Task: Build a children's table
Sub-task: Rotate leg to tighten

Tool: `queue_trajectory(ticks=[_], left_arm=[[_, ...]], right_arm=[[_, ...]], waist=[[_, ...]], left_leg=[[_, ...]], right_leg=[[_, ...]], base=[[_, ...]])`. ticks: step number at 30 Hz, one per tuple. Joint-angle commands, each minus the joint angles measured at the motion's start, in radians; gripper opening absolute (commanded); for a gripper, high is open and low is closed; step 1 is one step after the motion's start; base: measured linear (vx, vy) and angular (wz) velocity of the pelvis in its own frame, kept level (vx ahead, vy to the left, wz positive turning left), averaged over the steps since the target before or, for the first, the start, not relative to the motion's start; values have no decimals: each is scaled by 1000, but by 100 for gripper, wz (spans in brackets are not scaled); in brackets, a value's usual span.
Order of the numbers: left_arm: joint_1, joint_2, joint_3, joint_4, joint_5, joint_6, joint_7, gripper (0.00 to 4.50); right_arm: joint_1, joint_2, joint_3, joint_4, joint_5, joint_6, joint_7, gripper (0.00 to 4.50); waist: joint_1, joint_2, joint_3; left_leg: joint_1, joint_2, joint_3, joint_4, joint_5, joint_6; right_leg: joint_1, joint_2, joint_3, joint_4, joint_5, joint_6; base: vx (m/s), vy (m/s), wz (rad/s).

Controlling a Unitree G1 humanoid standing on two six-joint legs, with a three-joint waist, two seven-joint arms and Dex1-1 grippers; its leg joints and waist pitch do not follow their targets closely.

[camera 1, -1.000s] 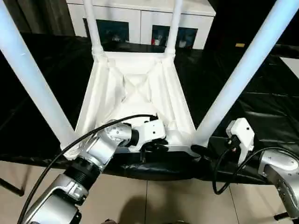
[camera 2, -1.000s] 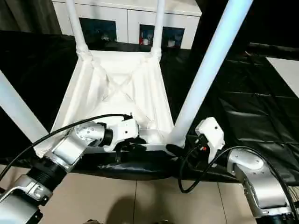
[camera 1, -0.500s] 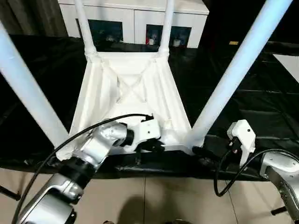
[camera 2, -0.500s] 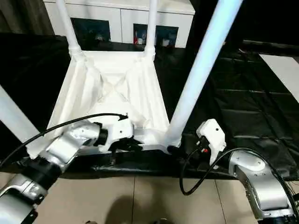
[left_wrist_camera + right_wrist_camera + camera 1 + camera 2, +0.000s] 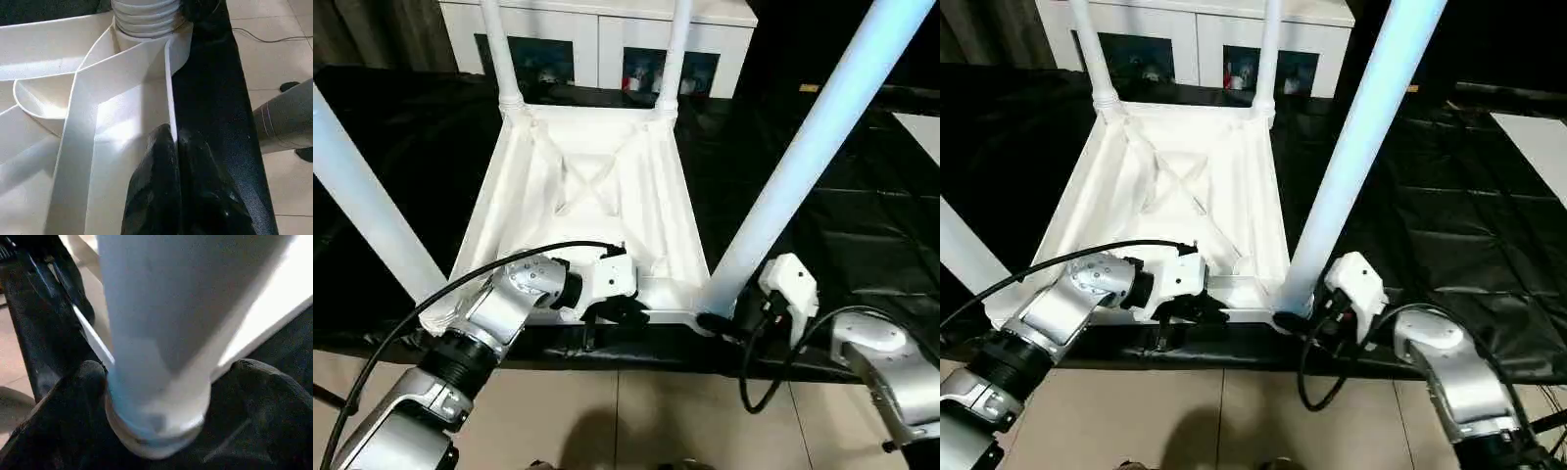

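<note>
**A:** Left eye view first; how far along does the build look?

**B:** Far along, I'd judge; the tabletop (image 5: 597, 186) lies upside down on the black-covered counter (image 5: 862, 215), ribbed underside up, and all four legs stand in its corner sockets: the far left leg (image 5: 497, 54), the far right leg (image 5: 675, 54), the near left leg (image 5: 367, 211) and the near right leg (image 5: 813, 162); what seems left is checking that each is fully seated, then turning the table onto its feet; whether any joint is loose I cannot tell.

**A:** And the left claw (image 5: 173, 142)?

**B:** Pressed together on the thin raised rim (image 5: 168, 88) of the tabletop's near edge; in the left wrist view one finger sits on either side of that wall, pinching it; just ahead of the claw along the rim is the ribbed base of the near right leg in its socket; the forearm reaches in from the near left, wrist bent sideways along the edge.

**A:** The right claw (image 5: 159, 396)?

**B:** Spread wide; its two fingers (image 5: 73, 401) flank the base of the near right leg, one on each side, close against it yet not clamped, as far as I can see; the white cabinet (image 5: 607, 39) stands well beyond both claws; the right forearm comes in low from the near right, claw aimed level at the socket.
</note>
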Motion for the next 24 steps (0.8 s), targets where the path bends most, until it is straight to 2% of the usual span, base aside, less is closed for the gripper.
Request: queue_trajectory(ticks=[1, 7, 9, 12, 14, 18, 24], left_arm=[[-1, 4, -13, 6, 12, -9, -2, 0], [-5, 2, -10, 11, 15, -9, 3, 0], [-3, 5, -10, 11, 16, -9, 1, 0], [-2, 7, -9, 10, 15, -8, 0, 0], [-2, 8, -8, 12, 15, -9, 1, 0], [-4, 7, -9, 19, 18, -11, 4, 0], [-4, 5, -5, 22, 16, -2, 7, 0]], right_arm=[[-13, -6, -2, 12, -9, -12, 10, 432], [-17, -10, -6, 29, -4, -26, 21, 392], [-16, -8, -5, 33, -5, -31, 25, 361], [-17, -7, -2, 36, -5, -36, 27, 349], [-18, -7, 0, 38, -5, -38, 29, 320], [-20, -2, 0, 41, -4, -41, 31, 291], [-19, 13, -8, 46, 9, -30, 23, 270]], waist=[[1, -9, -53], [3, -9, -54], [2, -10, -55], [3, -10, -56], [3, -10, -56], [3, -11, -56], [3, -9, -55]], left_leg=[[13, 71, -30, -87, -168, 80], [13, 71, -28, -85, -159, 88], [13, 71, -29, -85, -158, 88], [13, 70, -28, -83, -146, 92], [13, 70, -28, -83, -147, 94], [13, 70, -28, -82, -148, 93], [13, 70, -28, -83, -146, 94]], right_leg=[[40, -69, 37, -69, -158, -278], [41, -69, 37, -68, -150, -285], [42, -69, 37, -68, -150, -284], [43, -69, 37, -66, -136, -287], [42, -68, 37, -66, -137, -288], [42, -69, 36, -66, -142, -288], [42, -68, 36, -66, -136, -289]], base=[[0, 0, 0], [0, 0, 0], [0, 0, 0], [0, 0, 0], [0, 0, 0], [0, 0, 0], [0, 0, 0]])
